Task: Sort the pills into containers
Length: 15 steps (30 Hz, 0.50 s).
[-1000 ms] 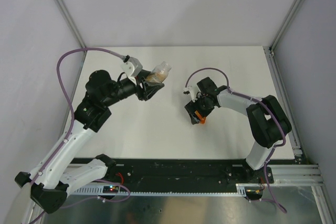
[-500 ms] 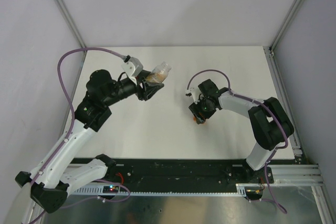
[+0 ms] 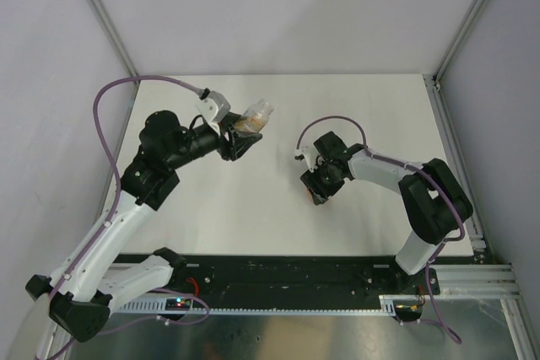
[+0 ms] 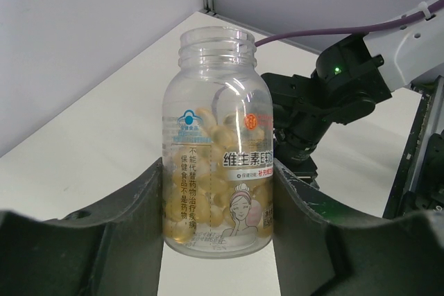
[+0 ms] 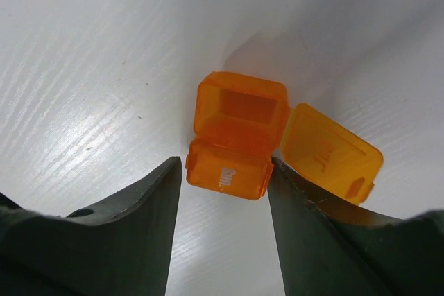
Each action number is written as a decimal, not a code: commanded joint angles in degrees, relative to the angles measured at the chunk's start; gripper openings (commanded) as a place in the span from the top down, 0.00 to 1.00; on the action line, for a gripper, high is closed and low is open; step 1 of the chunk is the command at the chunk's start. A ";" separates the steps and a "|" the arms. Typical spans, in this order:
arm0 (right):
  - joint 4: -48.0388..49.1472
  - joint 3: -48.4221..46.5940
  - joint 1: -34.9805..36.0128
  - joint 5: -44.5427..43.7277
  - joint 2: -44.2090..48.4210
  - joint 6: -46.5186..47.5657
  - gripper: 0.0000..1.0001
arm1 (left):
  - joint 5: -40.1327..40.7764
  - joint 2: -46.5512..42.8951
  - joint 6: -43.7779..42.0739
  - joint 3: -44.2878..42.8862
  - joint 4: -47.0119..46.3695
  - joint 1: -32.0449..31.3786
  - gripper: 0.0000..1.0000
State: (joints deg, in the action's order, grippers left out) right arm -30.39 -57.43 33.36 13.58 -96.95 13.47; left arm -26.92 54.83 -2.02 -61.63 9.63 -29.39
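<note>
Pills [image 4: 208, 202] are lying in the lower part of an uncapped clear bottle [image 4: 216, 102]. I am seeing the left fingers [image 4: 132, 227] clamping its sides and holding it above the tabletop [image 3: 253, 208], left of centre. To the right, the orange box [image 5: 239, 119] is resting on the tabletop, one cell lidded, the other standing open with its lid [image 5: 331, 150] flipped aside. The right fingers [image 5: 139, 227] are open around the lidded cell.

Left gripper [image 3: 239, 137] gripping clear vial [image 3: 256, 115] over left-far part of white table [image 3: 253, 208]; vial jutting out toward far right, tan pills [image 3: 245, 126] showing inside. Right gripper [image 3: 320, 189] pointing down near table centre, sliver of orange box [image 3: 317, 199] peeking out beneath it. Grippers sitting well apart.
</note>
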 commanded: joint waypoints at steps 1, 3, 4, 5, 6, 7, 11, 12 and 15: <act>-0.68 0.40 1.41 1.48 2.04 -1.84 0.42 | 0.49 0.16 -1.29 -0.79 -1.60 0.87 1.00; -0.27 0.46 1.90 1.04 2.03 -2.09 0.42 | 0.47 0.18 -1.38 -0.60 -1.60 0.94 1.00; -0.06 0.47 2.02 0.67 2.03 -2.20 0.42 | 0.51 0.19 -1.48 -0.47 -1.62 0.93 1.00; 0.27 0.43 2.04 0.13 1.94 -2.39 0.42 | 0.44 0.23 -1.57 -0.36 -1.53 0.92 1.00; 0.52 0.36 2.09 -0.35 1.85 -2.57 0.43 | 0.45 0.21 -1.58 -0.26 -1.49 0.96 1.00; 0.65 0.24 2.12 -0.95 1.72 -2.75 0.43 | 0.41 0.20 -1.62 -0.17 -1.52 1.02 1.00; 1.08 -0.43 2.08 -2.77 0.94 -3.49 0.45 | 0.30 0.20 -1.71 0.19 -1.54 1.08 1.00; 1.10 -0.68 2.11 -2.99 0.74 -3.61 0.45 | 0.30 0.19 -1.73 0.28 -1.54 1.08 1.00; 1.25 -1.04 2.14 -2.93 0.25 -3.58 0.46 | 0.32 0.17 -1.82 0.50 -1.43 1.09 1.00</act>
State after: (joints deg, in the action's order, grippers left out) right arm -30.22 -57.34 35.16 12.05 -96.84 10.96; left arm -26.83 55.24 -2.59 -61.60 9.67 -29.06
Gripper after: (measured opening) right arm 0.550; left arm 0.558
